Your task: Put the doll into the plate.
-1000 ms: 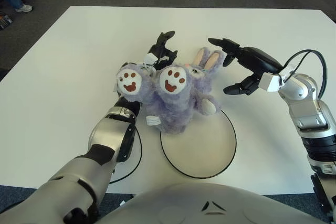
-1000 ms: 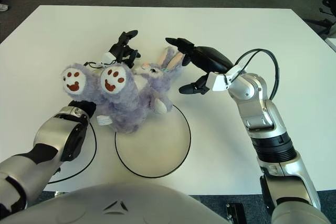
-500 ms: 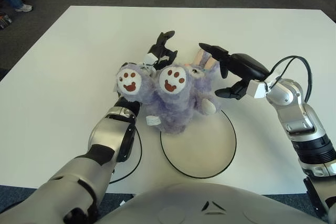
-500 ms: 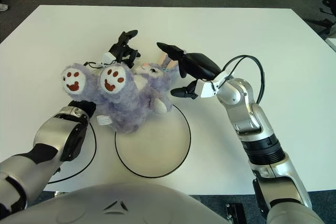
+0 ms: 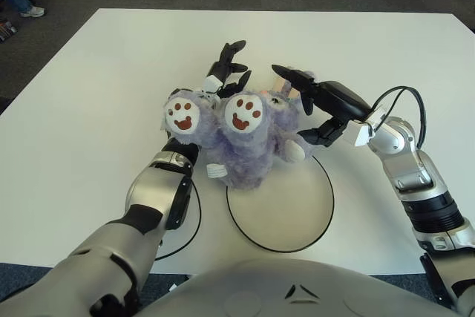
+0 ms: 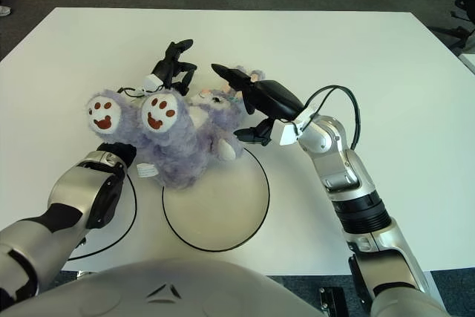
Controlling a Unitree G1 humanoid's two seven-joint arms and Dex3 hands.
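Observation:
A purple plush bunny doll (image 5: 249, 150) lies on its back on the white table, its two brown-pawed feet raised toward me and its lower body overlapping the far rim of the round black-rimmed plate (image 5: 286, 206). My right hand (image 5: 289, 103) is open and straddles the doll's head and ears from the right, fingers arched over the top and thumb low at its side. My left hand (image 5: 226, 66) shows just behind the doll at its far left, fingers spread upward and holding nothing that I can see. My left forearm runs under the doll's right foot.
A second black ring (image 5: 195, 220) lies left of the plate, partly under my left arm. The white table (image 5: 89, 72) stretches wide on all sides, with dark carpet beyond its far edge. A person's shoe (image 5: 31, 10) shows at the far left.
My right hand has moved left and down from beside the doll onto its head and ears. The left hand's fingers have stretched out a little. The doll has hardly moved.

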